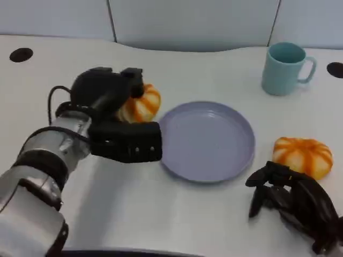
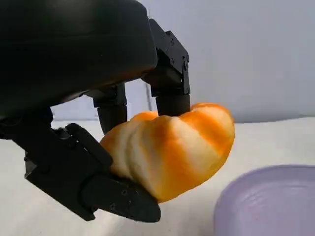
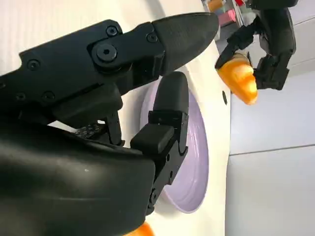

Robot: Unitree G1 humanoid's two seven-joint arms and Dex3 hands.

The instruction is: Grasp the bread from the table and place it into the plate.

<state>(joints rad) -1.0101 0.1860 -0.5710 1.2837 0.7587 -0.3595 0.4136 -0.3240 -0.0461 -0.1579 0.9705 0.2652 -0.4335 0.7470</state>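
Note:
My left hand [image 1: 115, 115] grips an orange-and-cream striped bread [image 1: 140, 104] just left of the lavender plate [image 1: 206, 140]. In the left wrist view the bread [image 2: 172, 147] sits between the thumb below and fingers [image 2: 170, 73] above, lifted off the table, with the plate's rim [image 2: 266, 206] close by. A second striped bread [image 1: 303, 156] lies on the table to the right of the plate. My right hand [image 1: 292, 203] rests on the table just in front of that bread, fingers curled and holding nothing. The right wrist view shows the plate [image 3: 189, 162] and the far left hand with its bread [image 3: 238, 76].
A light blue mug [image 1: 285, 68] stands at the back right. Dark round holes [image 1: 20, 54] mark the table's far corners. A pale wall panel runs behind the table.

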